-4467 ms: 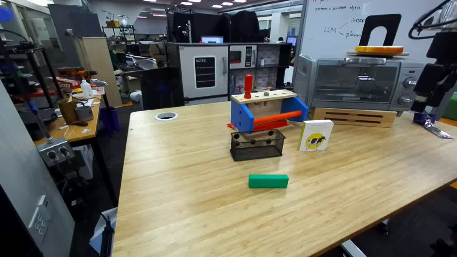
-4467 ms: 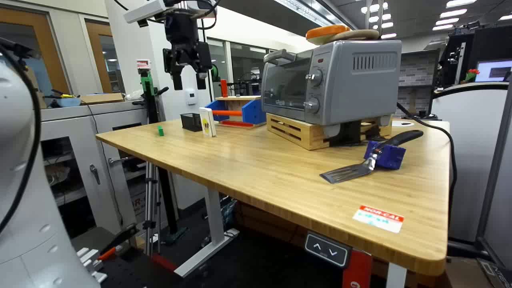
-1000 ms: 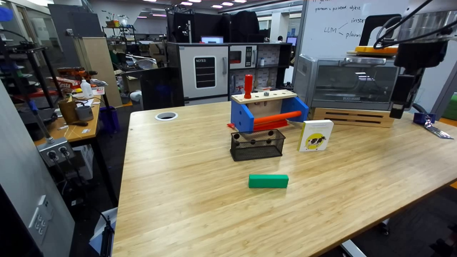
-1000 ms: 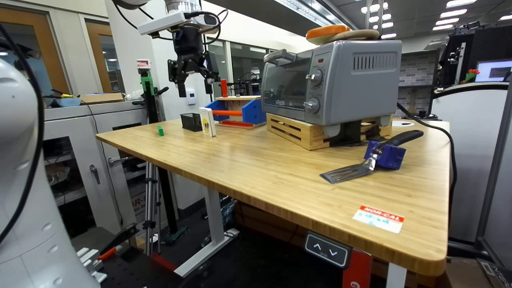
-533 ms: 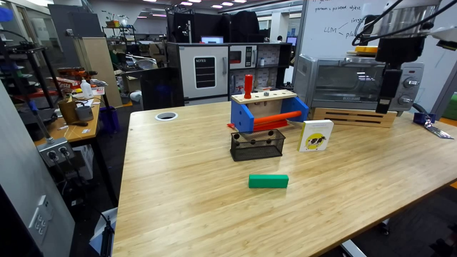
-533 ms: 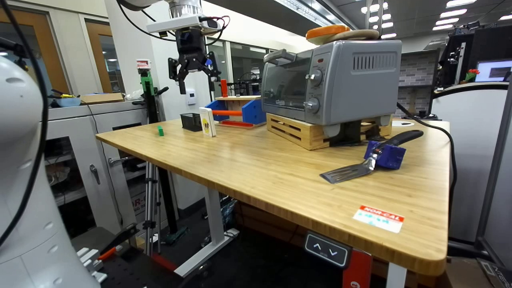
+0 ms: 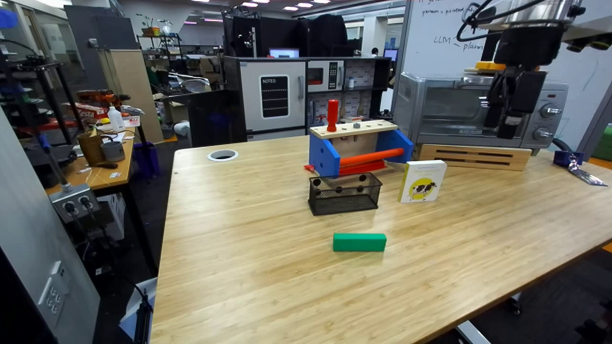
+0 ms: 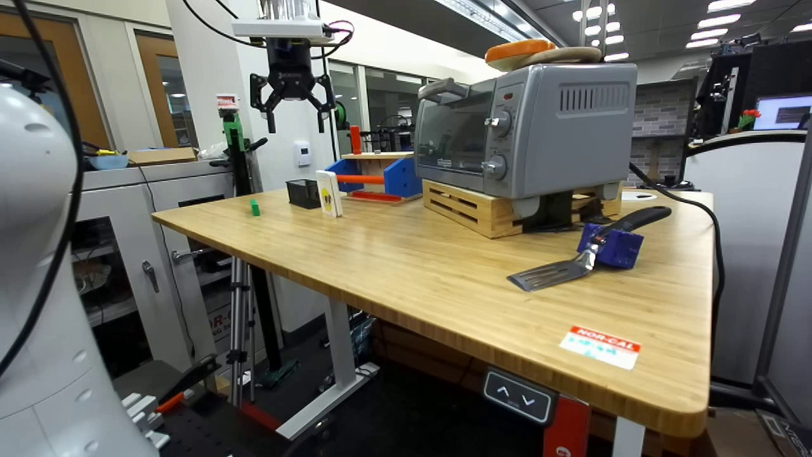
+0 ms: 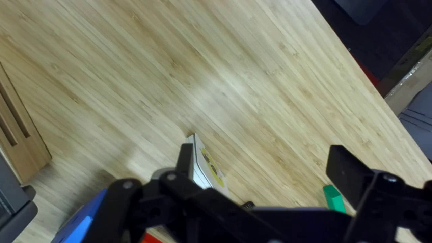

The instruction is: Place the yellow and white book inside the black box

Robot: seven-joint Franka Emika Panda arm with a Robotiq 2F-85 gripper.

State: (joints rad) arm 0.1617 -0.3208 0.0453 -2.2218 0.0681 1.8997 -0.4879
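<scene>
Claw [image 8: 296, 125] spread wide and released, a white robot arm [image 8: 63, 355] hangs over a pale wood-grain desk [image 7: 267, 282] in a cluttered workroom. In both exterior views the yellow and white book [image 7: 423, 181], a cow on its cover, stands upright on the desk, near the black box [image 7: 344, 203] and outside it; a green block [image 7: 359, 242] lies nearby, with a blue toy workbench [image 7: 325, 157] close by. A gray toaster oven [image 8: 577, 139] sits on a slatted wooden crate [image 8: 472, 209], a spatula [image 8: 555, 274] rests tilted against a purple block [image 8: 625, 251], a red-and-white sticker [image 8: 601, 347] lies near a rounded corner, and a keypad [image 8: 517, 398] with two arrows sits below the desk's edge. Light gleams off the grain in the wrist view, where the book is partly covered; in an exterior view, a round white-rimmed hole [image 7: 223, 155] shows in the same surface. Around the room, a whiteboard [image 7: 430, 57] behind the oven bears handwriting [image 7: 442, 40], a gray cabinet [image 7: 253, 107] carries a panel [image 7: 275, 97] headed "NOTES," a screen [image 7: 284, 53] glows beyond it, a bottle [image 7: 115, 119] stands on a side table [image 7: 98, 181], a tripod [image 8: 237, 304] stands by pale cabinets [image 8: 143, 241], and bright lights [image 8: 708, 24] shine overhead.
</scene>
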